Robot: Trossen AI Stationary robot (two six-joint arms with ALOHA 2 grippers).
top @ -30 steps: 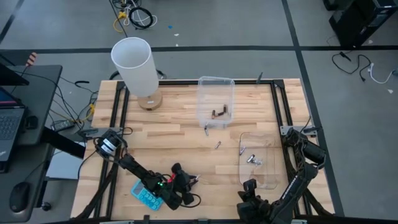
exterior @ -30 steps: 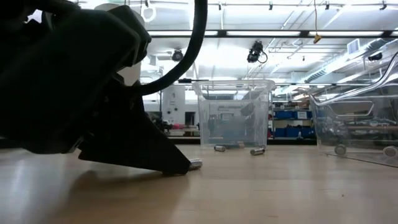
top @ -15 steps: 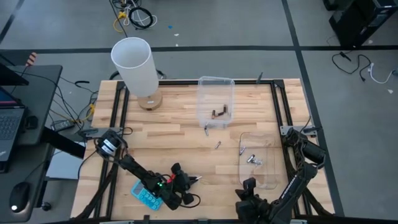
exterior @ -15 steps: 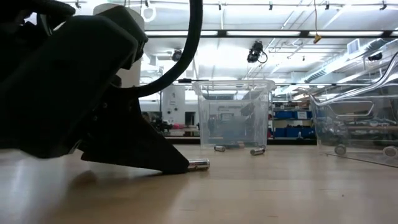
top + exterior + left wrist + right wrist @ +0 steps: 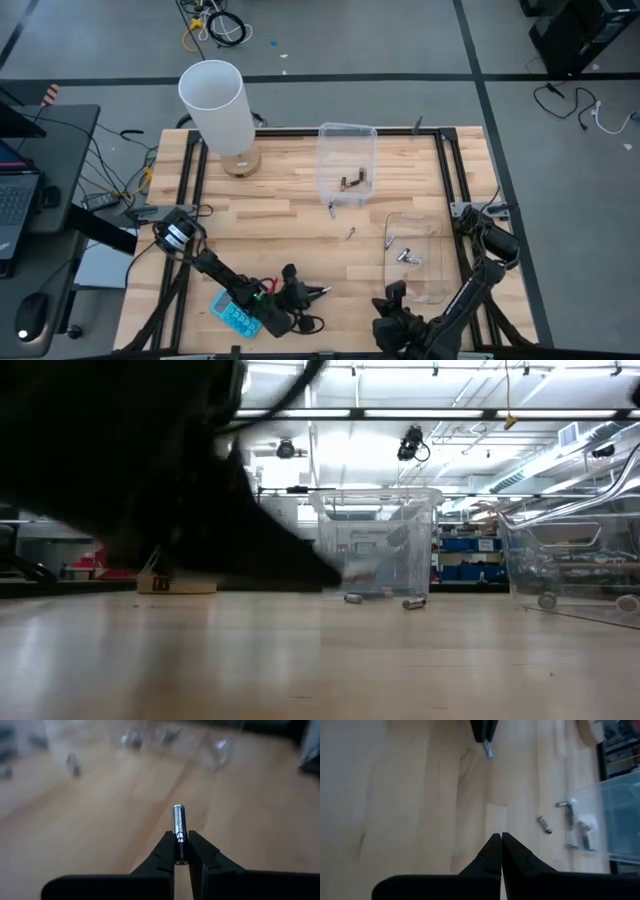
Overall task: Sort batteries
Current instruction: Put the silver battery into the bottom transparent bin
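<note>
The left end effector is closed on a silvery battery, pinching it by one end so that most of the cell sticks out forward past the fingertips. Gripping it at the tail like this leaves the body free, which I judge suits dropping it into a tub without the fingers having to go in. In the high view the left end effector sits at the near middle of the table, just beside the blue calculator. In the low view it looks clear of the wood, so the cell is probably lifted, though the blur makes this uncertain.

The other batteries show how the sorting stands. Dark cells lie in the upright clear tub at the far middle, and silvery ones lie in the second clear tub on the right side. Two loose cells and remain on the table between the tubs. As the held cell is silvery, the right-hand tub looks like its likely home.

The right end effector has its fingers pressed together and holds nothing; it is moving near the near edge, between the left end effector and the right-hand tub. A white lamp stands at the far left corner, away from the work
</note>
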